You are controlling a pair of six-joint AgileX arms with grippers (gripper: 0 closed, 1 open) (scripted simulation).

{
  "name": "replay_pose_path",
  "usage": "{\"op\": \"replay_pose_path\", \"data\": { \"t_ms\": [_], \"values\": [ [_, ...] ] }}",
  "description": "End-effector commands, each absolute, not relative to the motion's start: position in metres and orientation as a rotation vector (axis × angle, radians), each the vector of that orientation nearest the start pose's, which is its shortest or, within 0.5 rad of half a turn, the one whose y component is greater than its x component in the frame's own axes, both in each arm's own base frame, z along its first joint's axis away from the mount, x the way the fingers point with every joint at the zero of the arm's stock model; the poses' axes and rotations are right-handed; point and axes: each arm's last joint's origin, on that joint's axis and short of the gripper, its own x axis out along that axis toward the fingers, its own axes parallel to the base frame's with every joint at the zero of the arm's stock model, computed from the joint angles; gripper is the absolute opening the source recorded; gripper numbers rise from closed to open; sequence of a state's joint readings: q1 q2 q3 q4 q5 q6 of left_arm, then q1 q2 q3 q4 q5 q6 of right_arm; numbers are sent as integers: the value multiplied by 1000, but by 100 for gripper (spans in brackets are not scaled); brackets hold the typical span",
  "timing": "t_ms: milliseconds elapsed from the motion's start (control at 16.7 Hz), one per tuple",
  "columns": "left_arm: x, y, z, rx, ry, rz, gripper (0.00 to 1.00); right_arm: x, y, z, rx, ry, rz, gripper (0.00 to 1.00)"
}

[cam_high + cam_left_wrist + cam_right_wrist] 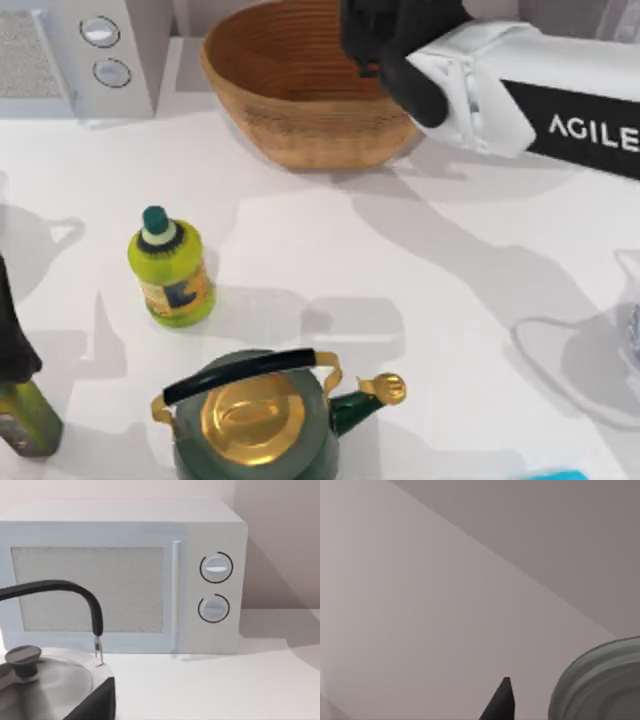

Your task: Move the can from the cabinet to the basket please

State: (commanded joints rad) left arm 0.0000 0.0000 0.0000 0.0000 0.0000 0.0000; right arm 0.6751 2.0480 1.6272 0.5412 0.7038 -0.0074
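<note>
While our right arm reaches in from the right side of the table, its tool [400, 45] hangs over the far rim of the basket [290, 120] — a dark mass above the ribbed interior. We cannot tell from here how that tool stands, or whether it carries anything. In the right wrist view a silver, ringed disc [602, 685] sits close beside a dark fingertip [501, 702]; we judge it may be the can's top, which would put the can in our grasp above the basket, but we cannot confirm that.

Our left arm sits parked at the left edge of the table, its wrist camera facing the white microwave [125, 575] past a grey kettle [45, 685].

The risks from here, as we judge them: letting go too high or too near the rim could send the can bouncing off the wicker onto the table. Dropping low, the tool could catch the basket wall and shove or tip it. The yellow-green bottle [172, 270] and the green kettle [255, 420] stand well apart — no hazard there.
</note>
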Motion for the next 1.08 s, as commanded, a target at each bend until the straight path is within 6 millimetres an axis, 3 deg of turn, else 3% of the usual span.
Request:
{"op": "replay_pose_path", "data": {
  "t_ms": [180, 300, 660, 1080],
  "values": [
    [106, -1, 160, 0, 0, 0, 100, 402, 315, 249, 21, -31, -2, 0],
    [106, -1, 160, 0, 0, 0, 100, 404, 319, 231, 4, -4, 2, 0],
    [106, -1, 160, 0, 0, 0, 100, 406, 318, 224, -6, 10, 0, 0],
    [106, -1, 160, 0, 0, 0, 100, 427, 320, 221, 4, -3, 2, 0]
  ]
}}
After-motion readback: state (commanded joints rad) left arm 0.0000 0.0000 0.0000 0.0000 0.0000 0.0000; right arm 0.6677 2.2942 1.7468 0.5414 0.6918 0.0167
